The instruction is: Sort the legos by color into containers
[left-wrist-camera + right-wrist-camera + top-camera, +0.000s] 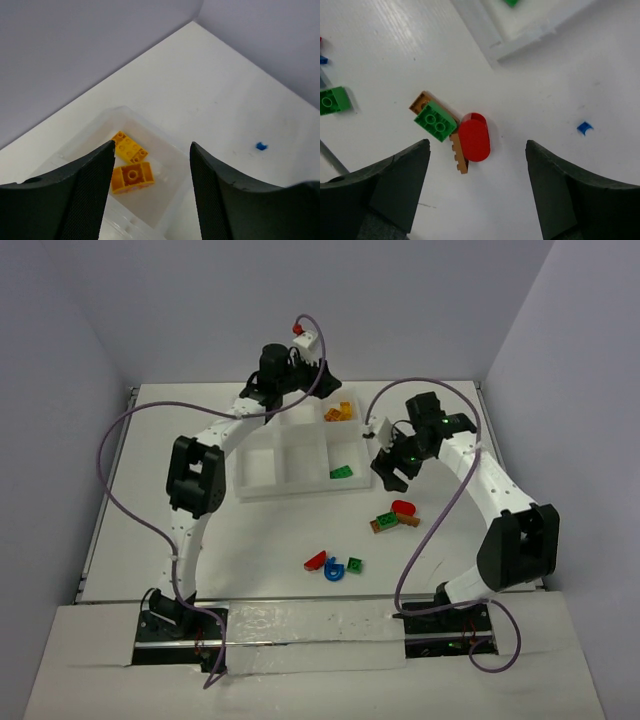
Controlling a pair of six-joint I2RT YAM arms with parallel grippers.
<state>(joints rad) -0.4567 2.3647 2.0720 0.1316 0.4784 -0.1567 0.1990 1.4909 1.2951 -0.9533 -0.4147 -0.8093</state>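
Note:
The white tray (262, 487) lies at the table's middle back. Its far right compartment holds two orange-yellow bricks (339, 413), also in the left wrist view (131, 170); its near right compartment holds a green brick (342, 473). My left gripper (151, 150) is open and empty above the far right compartment. My right gripper (477, 147) is open and empty above a red rounded piece (473, 137), a green brick (435, 121) and an orange plate (457, 152). That cluster (394, 517) lies right of the tray. A red piece (315, 561), a blue curved piece (334, 569) and a green brick (355, 564) lie nearer the front.
Grey walls close in the table at back and sides. A small blue mark (260, 146) is on the table beside the tray, also in the right wrist view (584, 128). Purple cables loop over both arms. Another green brick (333, 100) lies left in the right wrist view.

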